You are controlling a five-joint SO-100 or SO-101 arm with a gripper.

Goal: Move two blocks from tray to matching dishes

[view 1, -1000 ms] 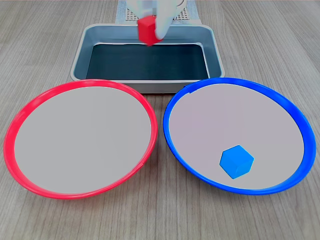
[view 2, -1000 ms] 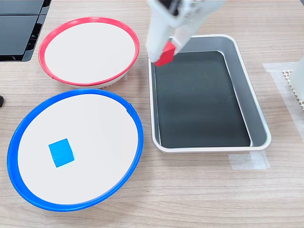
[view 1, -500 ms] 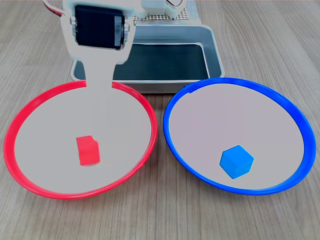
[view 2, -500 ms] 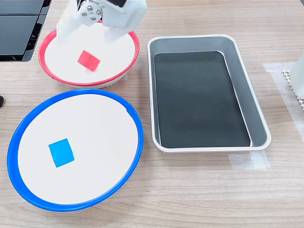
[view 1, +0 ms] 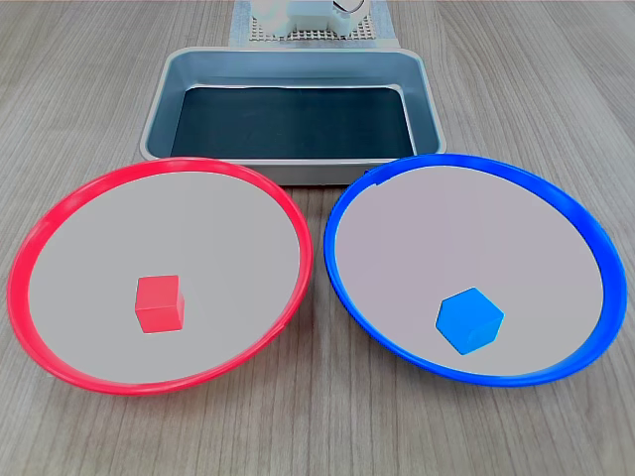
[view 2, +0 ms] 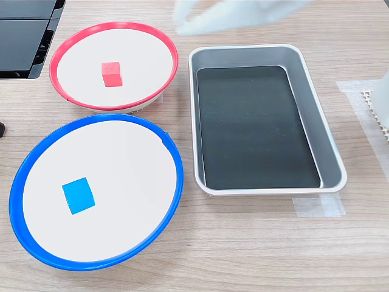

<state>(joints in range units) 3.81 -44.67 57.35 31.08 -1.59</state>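
The red block lies alone inside the red-rimmed dish. In the blue-rimmed dish lies the blue block. The grey tray with its black bottom holds nothing. My gripper appears only in the second exterior view, as a white motion-blurred shape high over the tray's far-left corner. Its jaws look parted with nothing between them. It is clear of both dishes.
The arm's white base stands on a perforated mat behind the tray; part of it shows at the second exterior view's right edge. A black object sits at the second exterior view's top left. Tape lies beside the tray.
The gripper let go of the red block into the red-rimmed dish, then pulled up and back toward the tray. The block has come to rest; the blue block has not moved.
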